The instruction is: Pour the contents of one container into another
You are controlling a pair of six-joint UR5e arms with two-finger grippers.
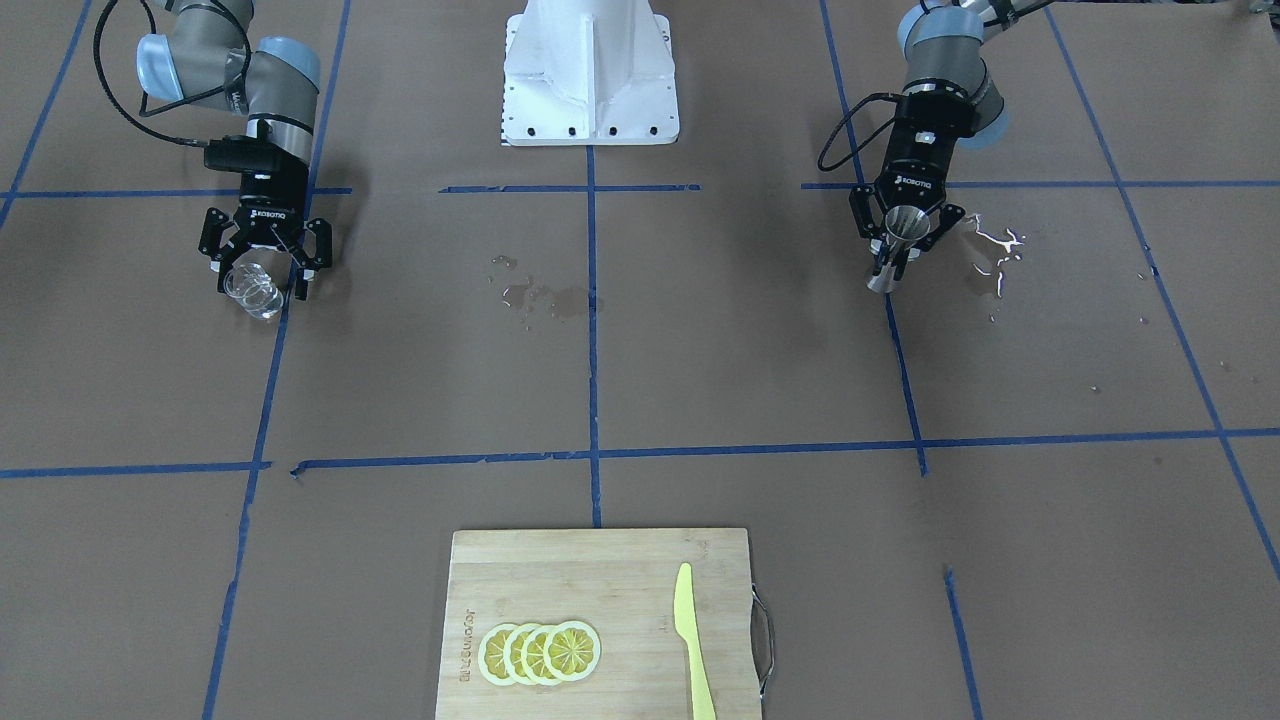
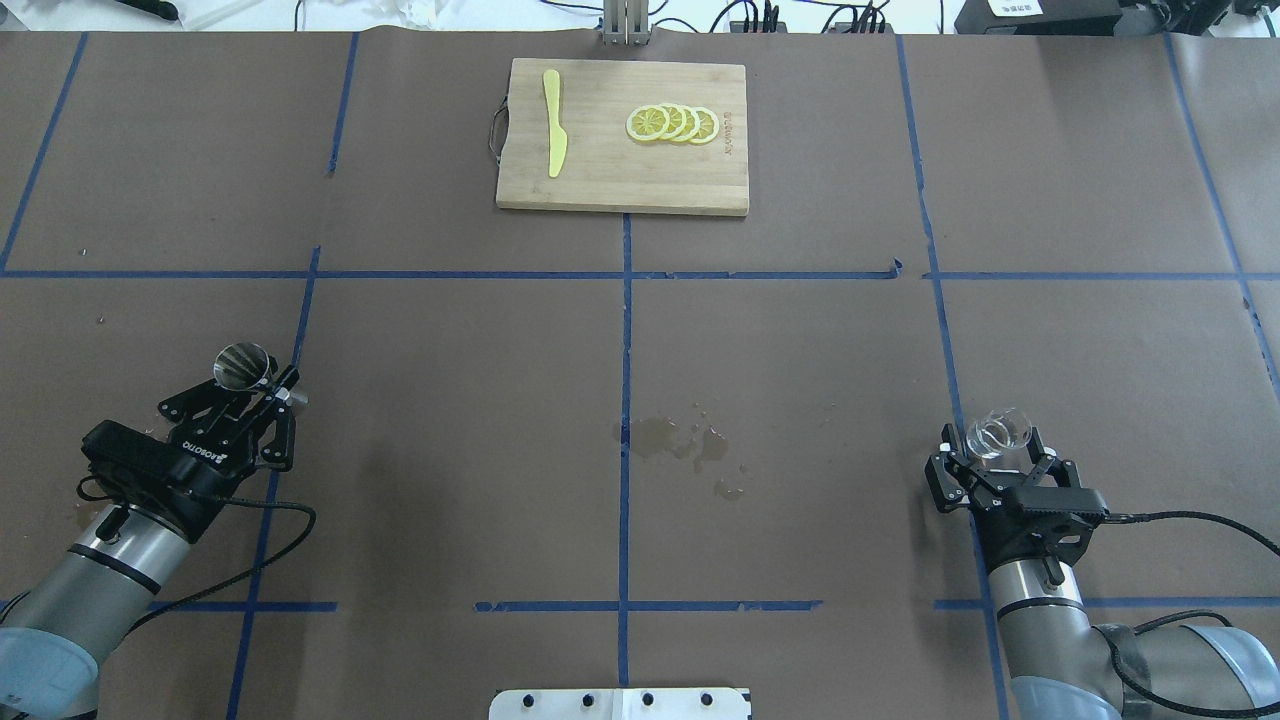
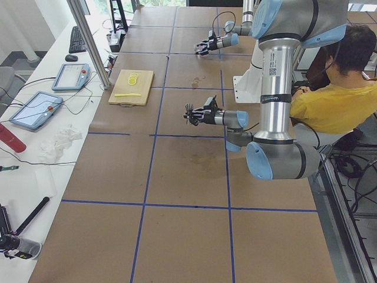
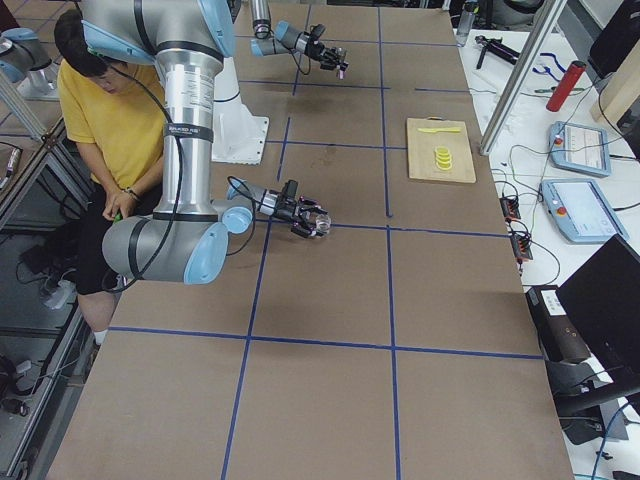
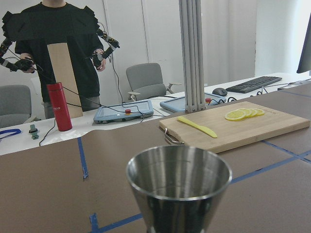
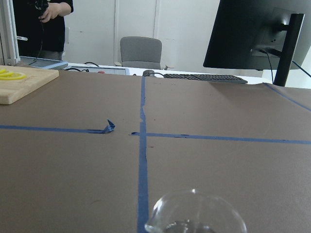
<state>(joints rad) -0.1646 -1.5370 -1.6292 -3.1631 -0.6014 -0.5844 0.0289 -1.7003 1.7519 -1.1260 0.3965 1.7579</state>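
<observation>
The steel jigger [image 1: 893, 240] is gripped at its narrow waist by my left gripper [image 1: 897, 262], which is shut on it. From overhead its open cone [image 2: 240, 365] points up at the table's left. The left wrist view shows the empty upper cone [image 5: 179, 189] up close. On the opposite side, my right gripper [image 1: 258, 285] is open around the clear glass cup [image 1: 250, 288], seen overhead as the cup [image 2: 998, 435] between the fingers. Only the cup's rim [image 6: 197, 218] shows in the right wrist view. Whether the cup holds liquid I cannot tell. The two containers are far apart.
A wet puddle [image 1: 1000, 250] glistens beside the jigger, and damp spots [image 2: 690, 445] mark the table's middle. A wooden cutting board [image 2: 600, 180] with lemon slices [image 2: 672, 123] and a yellow knife [image 2: 554, 135] lies at the far edge. A person sits behind the robot.
</observation>
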